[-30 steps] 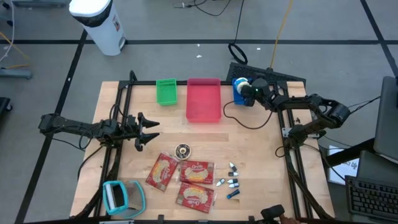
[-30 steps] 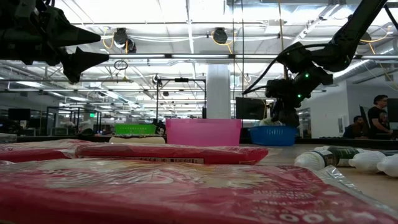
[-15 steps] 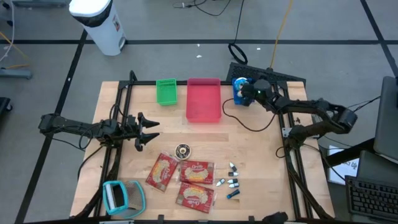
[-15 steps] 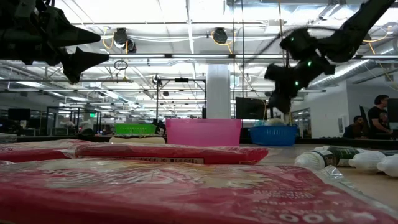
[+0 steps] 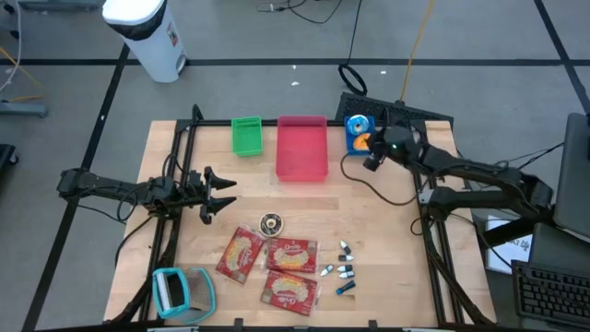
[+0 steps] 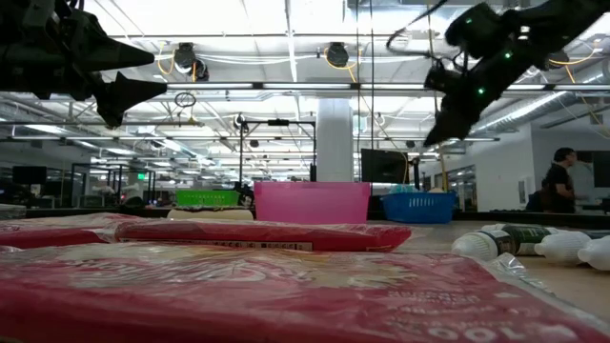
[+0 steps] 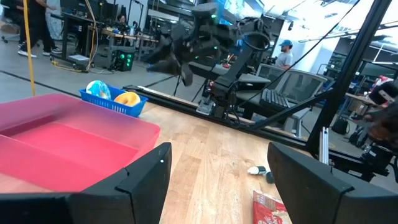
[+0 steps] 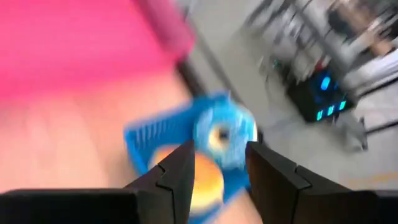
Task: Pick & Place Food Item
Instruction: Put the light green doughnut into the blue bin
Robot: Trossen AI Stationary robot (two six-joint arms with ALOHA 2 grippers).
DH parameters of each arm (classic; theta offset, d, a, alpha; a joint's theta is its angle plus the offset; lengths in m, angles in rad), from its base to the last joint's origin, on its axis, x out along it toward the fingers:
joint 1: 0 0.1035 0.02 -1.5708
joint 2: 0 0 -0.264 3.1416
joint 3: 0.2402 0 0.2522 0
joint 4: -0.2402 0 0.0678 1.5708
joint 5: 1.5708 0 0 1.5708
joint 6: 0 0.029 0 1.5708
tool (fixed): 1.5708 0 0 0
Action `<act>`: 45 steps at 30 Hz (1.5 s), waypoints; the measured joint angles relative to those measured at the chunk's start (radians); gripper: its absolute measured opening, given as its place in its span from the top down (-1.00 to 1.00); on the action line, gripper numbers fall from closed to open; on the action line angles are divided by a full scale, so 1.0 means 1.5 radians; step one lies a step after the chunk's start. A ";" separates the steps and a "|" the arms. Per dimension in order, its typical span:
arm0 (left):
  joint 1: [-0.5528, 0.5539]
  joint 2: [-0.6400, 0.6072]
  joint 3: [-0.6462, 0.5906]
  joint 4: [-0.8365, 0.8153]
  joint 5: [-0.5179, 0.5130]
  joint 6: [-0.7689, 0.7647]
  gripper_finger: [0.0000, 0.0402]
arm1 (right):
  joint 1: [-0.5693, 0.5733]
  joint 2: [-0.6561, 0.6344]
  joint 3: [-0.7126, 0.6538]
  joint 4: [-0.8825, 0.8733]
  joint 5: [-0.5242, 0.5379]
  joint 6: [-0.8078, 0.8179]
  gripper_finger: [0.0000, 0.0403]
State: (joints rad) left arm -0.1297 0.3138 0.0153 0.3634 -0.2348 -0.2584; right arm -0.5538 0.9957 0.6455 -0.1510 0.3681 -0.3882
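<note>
Nearest the front edge of the worktop (image 5: 369, 221) lie 3 red food packets (image 5: 288, 255); their printing is too small to read. Just right of them sit a few small white and blue pieces (image 5: 344, 269), a small dark-frosted donut (image 5: 270, 223) sits just behind them, and a teal tape dispenser (image 5: 181, 291) rests at the front left corner.

Behind the packets, level with the donut, the left claw (image 5: 221, 194) hovers above the worktop at the end of an arm stretched out flat from the left side. Its 2 fingers (image 7: 138, 180) stand wide apart with nothing between them.

Further back stands the pink tray (image 5: 301, 148), with a green basket (image 5: 246, 135) just to its left and a blue basket (image 5: 355, 132) just to its right. The blue basket holds a blue-frosted donut (image 8: 222, 132) and an orange-yellow bun (image 8: 202, 177).

The right claw (image 5: 371, 159) hangs in the air just right of the pink tray and just in front of the blue basket, its arm reaching in long and low from the right side. Its fingers (image 8: 177, 168) are partly apart and empty.

Beyond the worktop stands a white bin (image 5: 147, 32), its label unreadable.
</note>
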 joint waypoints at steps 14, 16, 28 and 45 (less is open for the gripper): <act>0.000 0.000 0.000 0.000 0.000 0.000 -0.34 | -0.106 0.307 0.243 -0.289 -0.121 -0.278 0.19; 0.000 0.000 0.000 0.000 0.000 0.000 -0.34 | -0.105 0.320 0.243 -0.289 -0.109 -0.323 0.12; 0.000 0.000 0.000 0.000 0.000 0.000 -0.34 | -0.101 0.326 0.208 -0.258 -0.073 -0.433 0.12; 0.000 0.000 0.000 0.000 0.000 0.000 -0.34 | -0.101 0.326 0.167 -0.167 -0.054 -0.489 0.65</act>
State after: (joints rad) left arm -0.1299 0.3141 0.0151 0.3634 -0.2350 -0.2584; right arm -0.7055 1.4849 0.8955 -0.4013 0.2866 -1.1217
